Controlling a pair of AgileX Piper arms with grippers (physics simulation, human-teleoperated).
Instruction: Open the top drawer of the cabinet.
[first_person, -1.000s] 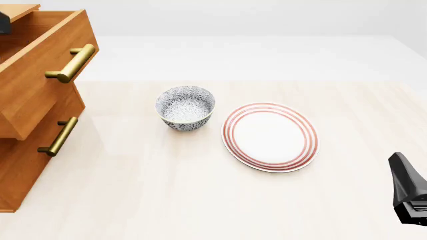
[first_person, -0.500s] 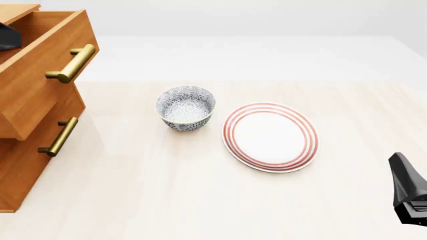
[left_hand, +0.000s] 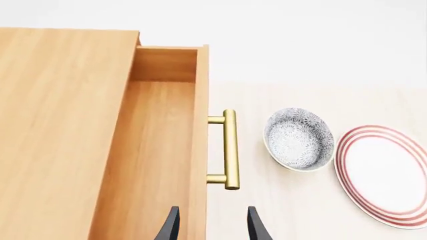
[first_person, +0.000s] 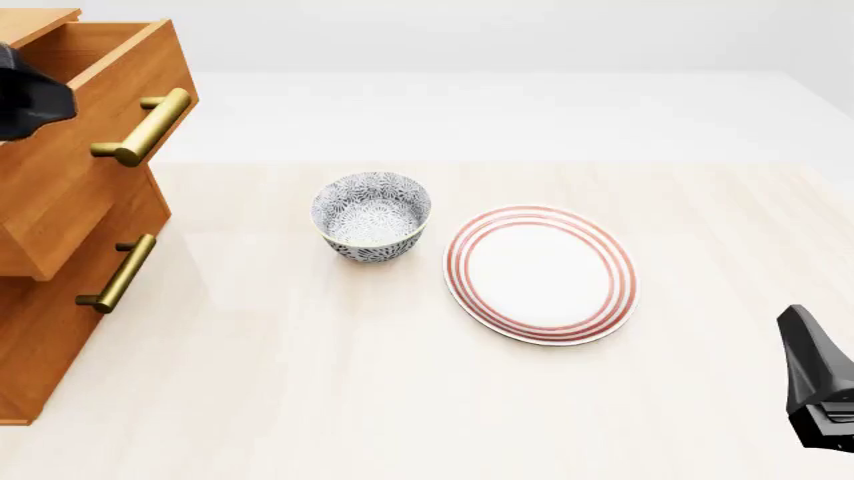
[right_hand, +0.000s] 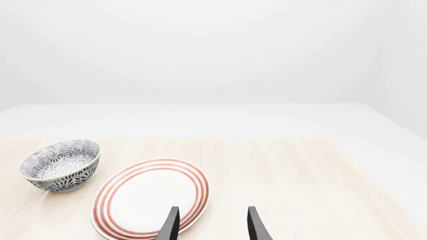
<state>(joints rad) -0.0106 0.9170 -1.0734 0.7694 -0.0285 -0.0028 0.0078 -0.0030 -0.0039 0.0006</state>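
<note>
Fingers (left_hand: 172, 227) of the left arm are hanging spread and empty over the top drawer (left_hand: 157, 150), already pulled out of the cabinet (first_person: 54, 330), risking knocking its front or brass handle (left_hand: 229, 149) while descending.

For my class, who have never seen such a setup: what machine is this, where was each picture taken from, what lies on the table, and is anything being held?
These are simulator renders of two robot arms at a table. The front view looks down from behind the arms; the other two come from cameras behind each gripper. The tall orange-brown wooden cabinet has its top drawer pulled out, brass bar handle showing. On the pale table stand a patterned blue-grey bowl and a white red-ringed plate. The left gripper hangs open above the drawer; the right gripper is open near the plate. Neither holds anything.
</note>
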